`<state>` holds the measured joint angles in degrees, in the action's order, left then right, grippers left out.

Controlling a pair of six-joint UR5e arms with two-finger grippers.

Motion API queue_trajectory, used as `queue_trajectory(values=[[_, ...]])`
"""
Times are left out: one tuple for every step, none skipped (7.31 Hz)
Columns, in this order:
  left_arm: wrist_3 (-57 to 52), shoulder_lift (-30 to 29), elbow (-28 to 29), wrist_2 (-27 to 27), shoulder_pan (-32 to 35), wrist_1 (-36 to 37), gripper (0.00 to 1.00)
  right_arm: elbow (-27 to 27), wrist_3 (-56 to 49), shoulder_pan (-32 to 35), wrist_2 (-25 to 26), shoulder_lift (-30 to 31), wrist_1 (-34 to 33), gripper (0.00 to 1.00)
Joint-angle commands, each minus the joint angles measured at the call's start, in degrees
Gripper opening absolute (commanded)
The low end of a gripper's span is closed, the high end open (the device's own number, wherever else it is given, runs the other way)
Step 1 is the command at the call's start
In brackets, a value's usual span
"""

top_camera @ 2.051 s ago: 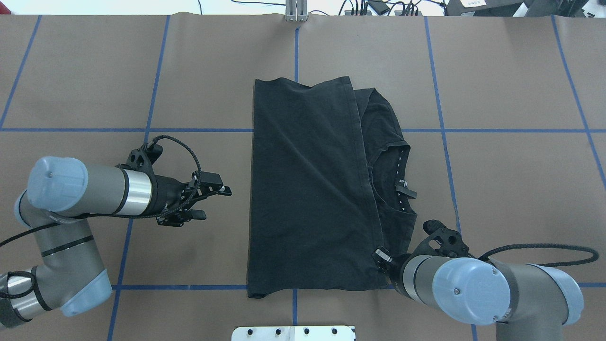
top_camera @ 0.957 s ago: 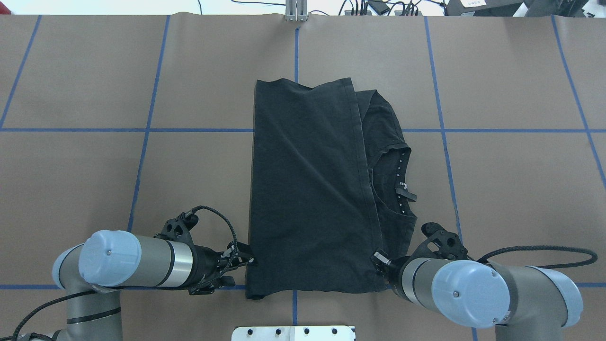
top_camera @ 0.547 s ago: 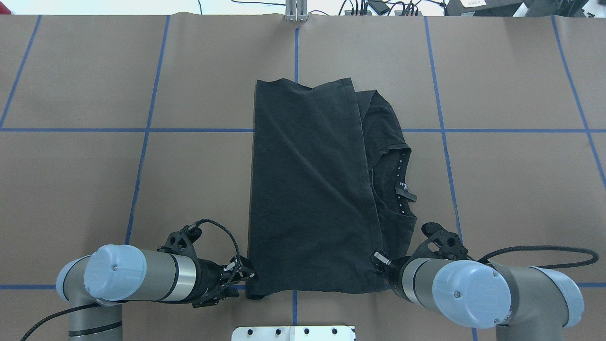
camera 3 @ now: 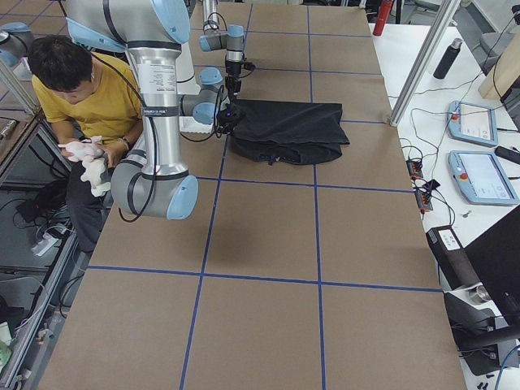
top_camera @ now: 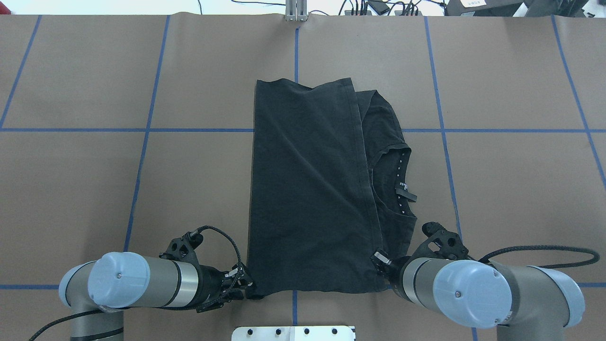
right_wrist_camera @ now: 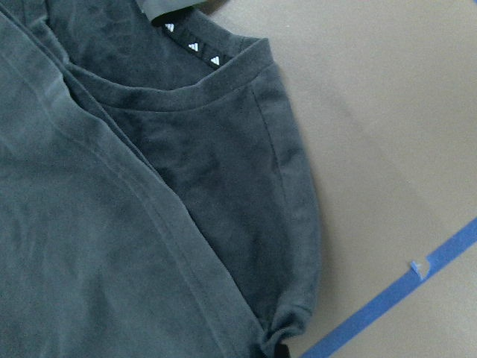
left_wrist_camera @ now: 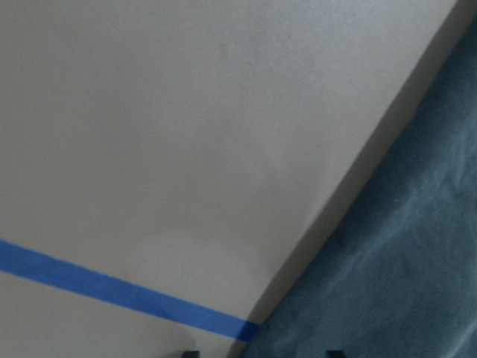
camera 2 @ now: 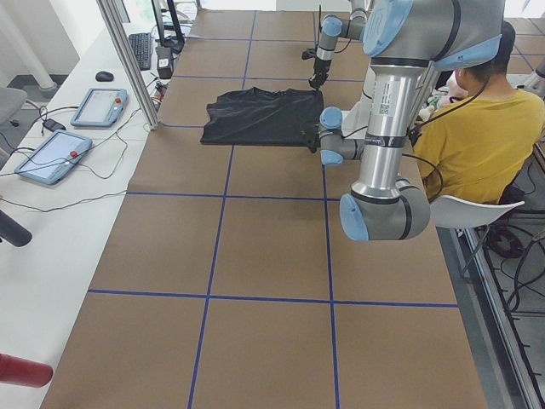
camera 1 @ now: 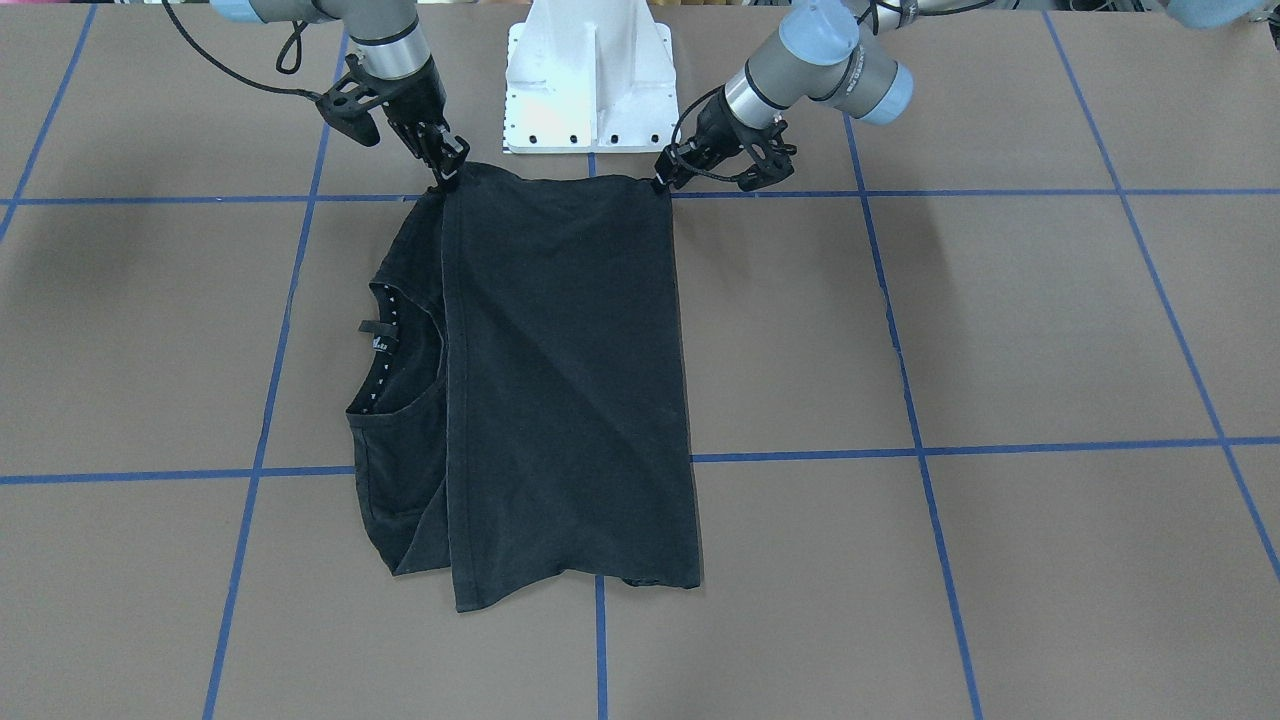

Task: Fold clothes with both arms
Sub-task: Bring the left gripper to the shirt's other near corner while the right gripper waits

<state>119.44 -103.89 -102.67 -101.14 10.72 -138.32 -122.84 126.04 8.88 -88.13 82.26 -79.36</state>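
T-shirt [top_camera: 307, 189], black, lying flat near the middle of the brown table [top_camera: 511, 189]; folded lengthwise, so that a hemmed panel covers most of it and the collar [top_camera: 395, 149] shows on my right side.

Overhead view: both my arms lie low along the near edge, one at each near corner of the cloth; my left gripper [top_camera: 244, 285] meets the near-left corner; my right gripper [top_camera: 382, 261] sits at the near-right corner, by the hem line.

Front-facing view (mirrored, so my left arm is on its right): the forearms slope down to the cloth from either side of the white pedestal [camera 1: 590, 80], wrists turned inward; how the jaws stand is too small to read there.

Left wrist view supplies it: two dark fingertips [left_wrist_camera: 334, 354] stand apart at the bottom edge, the cloth's corner reaching in between them, beside a blue tape line [left_wrist_camera: 112, 287]; that gripper is spread, with nothing clamped.

Right wrist view: the fabric puckers to a pinched point at the bottom edge; my right gripper is closed on the T-shirt's corner; small white triangles run along the inside of the collar.

Side views alone: a seated person in yellow [camera 2: 477, 128] behind my base.
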Motion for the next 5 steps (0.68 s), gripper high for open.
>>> queue_trajectory(values=[[0.0,-0.2,0.0,0.6,-0.1,0.5,0.17,-1.1,0.1,0.1,-1.0,0.5,-0.1,0.0],[0.0,-0.2,-0.1,0.6,-0.1,0.5,0.02,-1.1,0.0,0.0,-1.1,0.5,-0.1,0.0],[0.0,-0.2,-0.8,0.6,0.0,0.5,0.0,-1.1,0.0,0.1,-1.1,0.6,-0.1,0.0],[0.0,0.1,-1.8,0.4,0.1,0.5,0.0,-1.1,0.0,0.1,-1.1,0.5,-0.1,0.0],[0.0,0.6,-4.6,0.2,0.5,0.6,0.0,-1.2,0.0,0.2,-1.1,0.6,-0.1,0.0]])
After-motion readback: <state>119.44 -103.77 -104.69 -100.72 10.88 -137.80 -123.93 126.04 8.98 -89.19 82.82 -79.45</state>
